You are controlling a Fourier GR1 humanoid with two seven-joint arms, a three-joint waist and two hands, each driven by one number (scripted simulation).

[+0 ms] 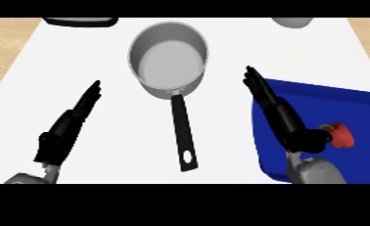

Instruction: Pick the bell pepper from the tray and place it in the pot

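A red bell pepper (340,135) lies on the blue tray (318,102) at the right, close to the right edge of my view. My right hand (278,115) is over the tray's left part, fingers straight and pointing away, its thumb next to the pepper. It is open and holds nothing. The grey pot (168,58) stands in the middle of the white counter, its black handle (182,132) pointing toward me. My left hand (69,124) rests open at the lower left, fingers straight.
A dark-rimmed object (81,21) shows at the top left edge, and a grey rounded object (294,22) at the top right. Wooden surface borders the white counter on both sides.
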